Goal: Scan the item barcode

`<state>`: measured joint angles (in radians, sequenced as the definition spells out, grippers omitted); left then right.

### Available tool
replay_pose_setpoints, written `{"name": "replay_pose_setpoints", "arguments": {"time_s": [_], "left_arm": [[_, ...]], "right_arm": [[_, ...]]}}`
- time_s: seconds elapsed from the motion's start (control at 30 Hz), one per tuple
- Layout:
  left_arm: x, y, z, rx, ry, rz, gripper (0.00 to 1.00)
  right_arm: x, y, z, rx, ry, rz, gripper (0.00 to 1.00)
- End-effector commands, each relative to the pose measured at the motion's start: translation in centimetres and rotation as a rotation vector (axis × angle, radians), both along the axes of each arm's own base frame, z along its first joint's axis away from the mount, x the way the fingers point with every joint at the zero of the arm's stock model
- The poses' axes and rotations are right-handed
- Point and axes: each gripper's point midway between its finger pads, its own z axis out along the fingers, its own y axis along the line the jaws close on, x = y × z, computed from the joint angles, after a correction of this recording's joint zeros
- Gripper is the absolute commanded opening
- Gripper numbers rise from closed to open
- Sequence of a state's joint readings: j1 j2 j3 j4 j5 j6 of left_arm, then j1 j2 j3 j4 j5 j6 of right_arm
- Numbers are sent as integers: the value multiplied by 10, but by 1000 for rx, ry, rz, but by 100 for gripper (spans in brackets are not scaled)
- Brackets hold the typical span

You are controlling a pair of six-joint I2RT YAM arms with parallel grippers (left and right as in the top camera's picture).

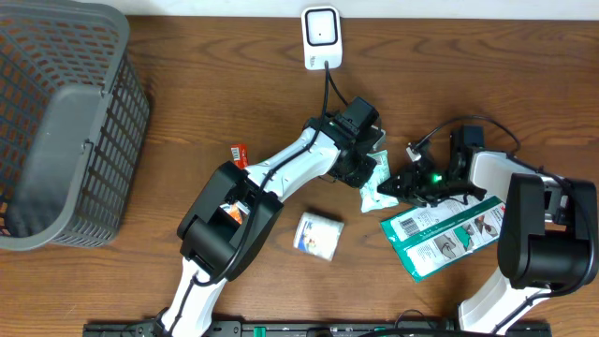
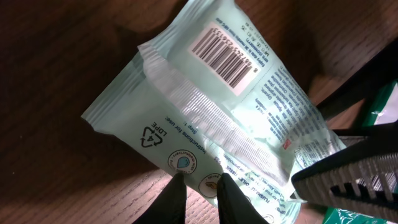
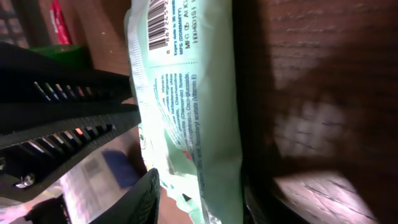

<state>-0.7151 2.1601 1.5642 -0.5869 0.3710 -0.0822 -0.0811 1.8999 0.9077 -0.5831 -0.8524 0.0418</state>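
The left gripper (image 2: 200, 190) pinches the packet (image 2: 205, 106) narrowly — the right gripper (image 3: 199, 194) straddles it, grip unclear — so turn the barcode (image 2: 227, 56) beyond them toward the scanner (image 1: 321, 36).

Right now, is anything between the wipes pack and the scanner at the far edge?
No loose object. Overhead, only the left arm's own wrist, behind the left end effector gripping the wipes pack, lies toward the scanner, and the arm's cable runs there.

tbl (image 1: 187, 112): dark wood | far edge: white strip (image 1: 187, 7) | light: even
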Motion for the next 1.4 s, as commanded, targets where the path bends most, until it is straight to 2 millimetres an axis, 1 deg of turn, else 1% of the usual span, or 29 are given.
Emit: {"name": "replay_pose_setpoints", "arguments": {"time_s": [0.0,0.03,0.07,0.13,0.2,0.23,0.27,0.3,0.43,0.47,0.53,0.6,0.7,0.8,0.87,1.03,1.17,1.3,1.37], "left_arm": [[-4,5,-10,27,20,12,19],[-4,5,-10,27,20,12,15],[-4,5,-10,27,20,12,15],[-4,5,-10,26,20,12,15],[-4,5,-10,26,20,12,15],[-4,5,-10,26,20,12,15],[-4,5,-10,26,20,12,14],[-4,5,-10,26,20,12,14],[-2,5,-8,23,14,13,11],[0,6,-5,20,6,16,10],[7,7,4,17,-28,28,10],[18,10,19,14,-78,48,10],[37,17,51,-10,-152,105,10],[58,32,86,-38,-223,195,10],[67,45,109,-65,-255,249,10],[86,90,164,-137,-284,440,10],[91,132,205,-171,-333,537,9],[87,173,240,-190,-382,616,10],[85,193,254,-195,-404,656,10]], "right_arm": [[-23,-8,-31,-108,95,-6,36],[-23,-8,-32,-108,95,-13,36],[-23,-8,-33,-108,95,-21,35],[-20,-9,-34,-109,85,-27,28],[-19,-9,-34,-109,78,-29,20],[-18,-9,-34,-109,75,-29,14],[-17,-9,-34,-110,73,-29,5],[-17,-9,-34,-110,69,-29,1],[-11,-14,-30,-93,63,-54,1],[-10,-15,-27,-76,69,-64,1],[-6,-14,-14,0,82,-84,1],[-4,-16,-5,21,46,-51,1],[-4,-26,-4,-70,41,-3,1],[0,-25,6,-88,-5,37,1],[3,-22,15,-94,-44,54,1],[14,-10,48,-112,-194,114,1],[15,3,81,-121,-326,164,1],[8,10,110,-90,-400,182,1],[-2,20,128,-24,-511,276,1]]}}
